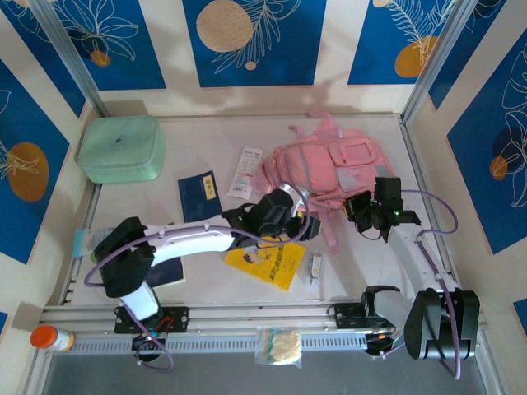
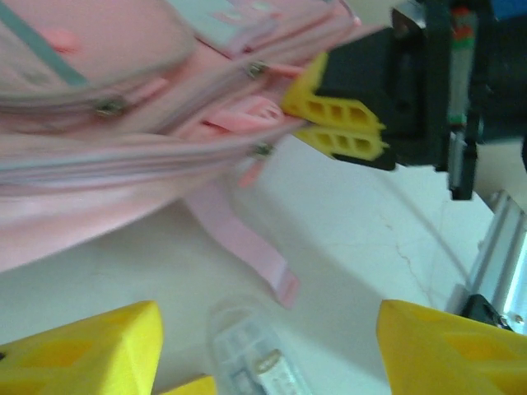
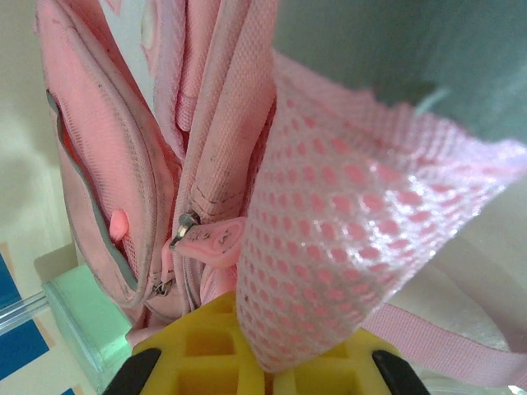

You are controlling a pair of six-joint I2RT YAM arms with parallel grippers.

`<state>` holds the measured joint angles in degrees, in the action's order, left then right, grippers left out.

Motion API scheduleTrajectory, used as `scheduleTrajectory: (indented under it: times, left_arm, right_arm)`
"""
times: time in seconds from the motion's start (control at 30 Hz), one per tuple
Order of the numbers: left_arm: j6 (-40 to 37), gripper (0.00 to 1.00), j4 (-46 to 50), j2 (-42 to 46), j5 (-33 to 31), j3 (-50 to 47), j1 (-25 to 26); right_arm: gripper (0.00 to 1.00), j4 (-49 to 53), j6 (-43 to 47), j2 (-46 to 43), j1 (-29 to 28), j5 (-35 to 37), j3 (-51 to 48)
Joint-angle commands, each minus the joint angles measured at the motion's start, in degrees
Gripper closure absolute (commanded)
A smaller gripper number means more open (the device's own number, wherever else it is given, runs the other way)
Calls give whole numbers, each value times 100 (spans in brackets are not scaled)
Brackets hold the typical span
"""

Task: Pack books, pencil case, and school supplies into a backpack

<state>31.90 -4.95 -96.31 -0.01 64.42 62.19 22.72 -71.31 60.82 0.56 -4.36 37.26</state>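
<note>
Backpack (image 1: 329, 160) lay right of centre toward the top in the overhead view, and we saw its pink mesh edge pinched between the closed fingers of the right gripper (image 1: 362, 207). Just left of that, the left gripper (image 1: 309, 226) hung with fingers spread wide, grasping nothing. The yellow book (image 1: 268, 263) lay at lower centre, one navy book (image 1: 199, 196) at centre left, a second navy book (image 1: 170, 271) partly under the left arm. The pencil case (image 1: 244, 173) lay far to the left of the backpack, and the tiny school supplies item (image 1: 314, 265) sat just right of the yellow book.
</note>
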Motion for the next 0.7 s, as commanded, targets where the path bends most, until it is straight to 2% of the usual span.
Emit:
scheduleTrajectory:
  times: [0.0,0.13,0.2,0.33,0.43,0.53,0.57,0.67]
  left_arm:
    - [68,37,-455,-458,58,55,177]
    - [-324,45,-641,-1029,-264,443,280]
    - [-669,46,-1028,-1297,-568,509,346]
    - [-1060,46,-986,-1848,-732,1099,372]
    - [-1103,47,-1014,-2075,-1164,1351,375]
    - [-995,58,-785,-2363,-1776,1690,364]
    - [-935,59,-848,-2449,-1950,1737,361]
    - [-984,58,-1143,-2608,-1984,1841,346]
  right_arm:
    - [100,-211,-128,-165,-72,-269,83]
    - [100,-276,-255,-267,-104,-285,-18]
    - [100,-303,-261,-276,-126,-255,-36]
    - [100,-290,-267,-259,-135,-319,-48]
    - [100,-280,-286,-277,-148,-303,-61]
    - [100,-348,-320,-263,-143,-341,-87]
    - [100,-394,-350,-249,-152,-380,-97]
    - [100,-375,-346,-142,-169,-486,10]
